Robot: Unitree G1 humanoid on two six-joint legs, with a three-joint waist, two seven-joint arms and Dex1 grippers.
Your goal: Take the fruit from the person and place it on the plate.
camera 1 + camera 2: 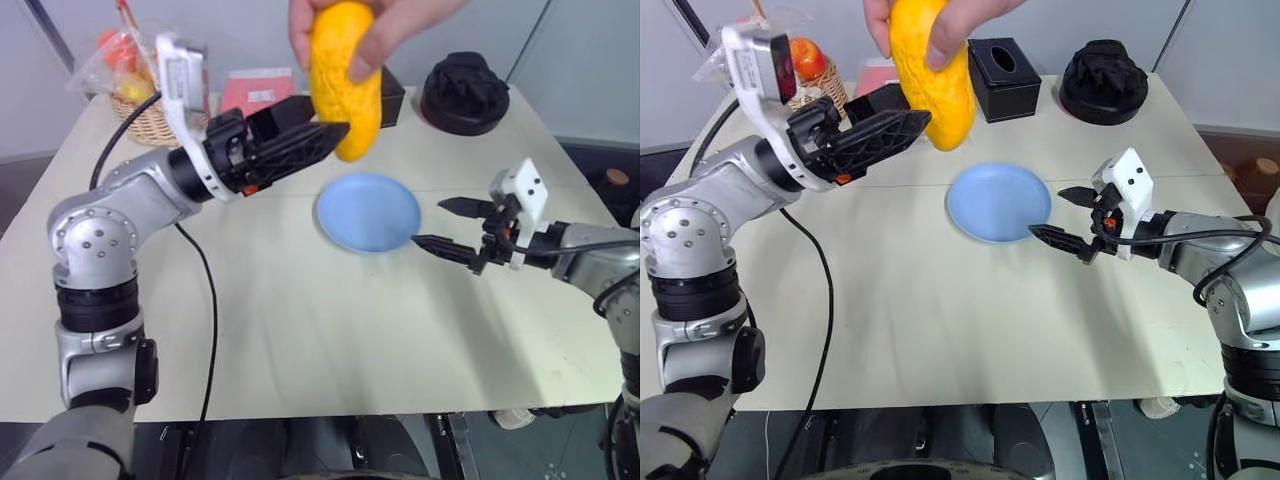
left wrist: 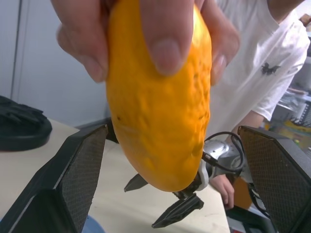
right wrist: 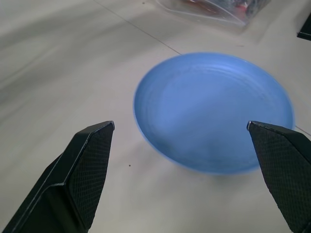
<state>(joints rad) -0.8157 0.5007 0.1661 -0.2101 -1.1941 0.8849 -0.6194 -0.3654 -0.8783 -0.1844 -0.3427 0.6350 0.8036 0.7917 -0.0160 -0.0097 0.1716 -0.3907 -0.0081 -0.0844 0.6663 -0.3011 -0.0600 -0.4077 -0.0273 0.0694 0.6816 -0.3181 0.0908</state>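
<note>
A person's hand (image 1: 365,25) holds the fruit (image 1: 345,75) by its top end, up in the air over the far side of the table (image 1: 300,330). The fruit hangs down (it is yellow-orange and bumpy). The left gripper (image 1: 318,132) is wide open, with the bottom of the fruit between its two fingers, and it has not closed on the fruit. The plate (image 1: 368,212) lies flat on the table, empty. The right gripper (image 1: 438,222) is wide open too, just beside the plate, holding nothing.
</note>
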